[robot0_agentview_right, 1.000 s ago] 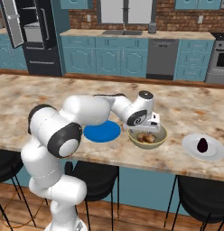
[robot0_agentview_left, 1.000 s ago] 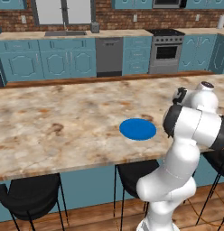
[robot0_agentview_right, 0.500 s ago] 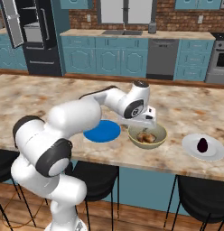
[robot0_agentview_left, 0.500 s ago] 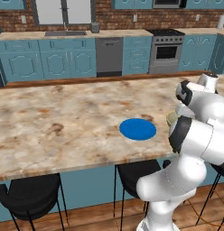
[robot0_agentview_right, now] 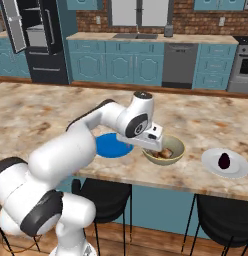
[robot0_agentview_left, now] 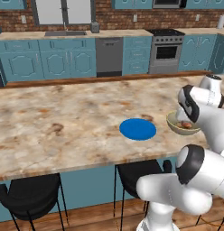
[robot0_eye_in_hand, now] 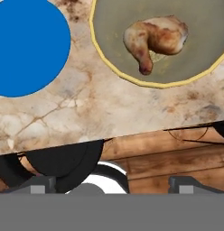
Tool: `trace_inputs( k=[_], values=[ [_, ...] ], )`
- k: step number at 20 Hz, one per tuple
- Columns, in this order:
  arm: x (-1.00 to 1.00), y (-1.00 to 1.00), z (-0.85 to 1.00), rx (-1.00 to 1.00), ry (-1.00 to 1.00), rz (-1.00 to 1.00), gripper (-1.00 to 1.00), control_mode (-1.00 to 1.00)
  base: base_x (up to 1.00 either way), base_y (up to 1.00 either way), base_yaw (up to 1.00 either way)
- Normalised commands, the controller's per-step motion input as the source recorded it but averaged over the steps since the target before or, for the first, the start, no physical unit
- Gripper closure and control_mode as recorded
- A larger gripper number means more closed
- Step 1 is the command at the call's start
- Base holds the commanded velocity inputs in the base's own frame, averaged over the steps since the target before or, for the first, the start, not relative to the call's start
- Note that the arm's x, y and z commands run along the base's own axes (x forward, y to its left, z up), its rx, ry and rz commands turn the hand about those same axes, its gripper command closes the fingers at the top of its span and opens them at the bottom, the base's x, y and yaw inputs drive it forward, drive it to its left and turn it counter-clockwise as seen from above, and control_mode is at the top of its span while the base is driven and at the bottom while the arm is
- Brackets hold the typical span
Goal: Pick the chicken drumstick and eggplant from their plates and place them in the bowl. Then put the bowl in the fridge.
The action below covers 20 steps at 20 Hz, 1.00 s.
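I'm looking at my arm (robot0_agentview_right: 71,150): glossy white rounded shells, dark grey bands showing at the joints, a boxy white hand (robot0_agentview_right: 152,134), and two small dark finger tips (robot0_eye_in_hand: 39,186).

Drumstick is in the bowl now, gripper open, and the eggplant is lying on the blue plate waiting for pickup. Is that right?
Not quite. The eggplant lies on the pale plate, on the far side of the bowl from the blue plate, as the right base view shows. The drumstick is in the bowl and the gripper is open.
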Motion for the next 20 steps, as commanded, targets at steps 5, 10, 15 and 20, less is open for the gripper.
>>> trace_inputs(
  k=[5,10,15,20],
  values=[
    [-0.56,0.58,0.0,-0.09,-0.07,-0.01,-1.0,-1.0,0.0,0.0,0.0],
    [-0.18,0.42,-0.02,-0.07,-0.03,0.03,-1.0,-1.0,0.0,0.0,0.0],
    [0.0,0.0,0.0,0.0,0.0,0.0,-1.0,-1.0,0.0,0.0,0.0],
    [0.0,0.0,0.0,0.0,0.0,0.0,-1.0,1.0,0.0,0.0,0.0]
  ],
)
